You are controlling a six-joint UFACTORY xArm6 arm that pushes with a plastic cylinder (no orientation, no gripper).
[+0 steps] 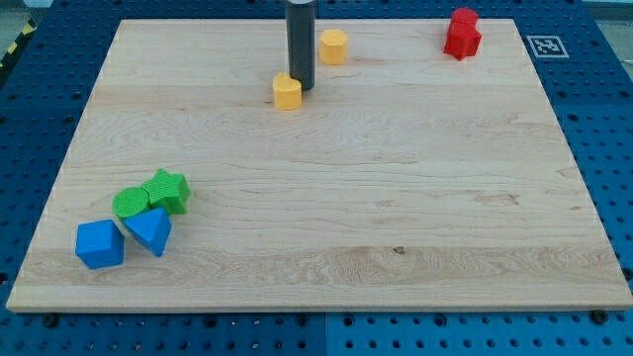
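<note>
My tip [300, 87] stands near the view's top, left of centre, on the wooden board [396, 198]. It touches or nearly touches a small yellow block [288, 92] on that block's upper right side. A yellow hexagonal block [333, 45] lies a little up and to the right of the tip, apart from it. Far off at the view's top right sits a red block [462, 33].
At the view's lower left a cluster lies together: a green star block [168, 190], a green rounded block [131, 204], a blue triangular block [149, 230] and a blue cube-like block [99, 244]. A printed marker [543, 45] sits beyond the board's top right corner.
</note>
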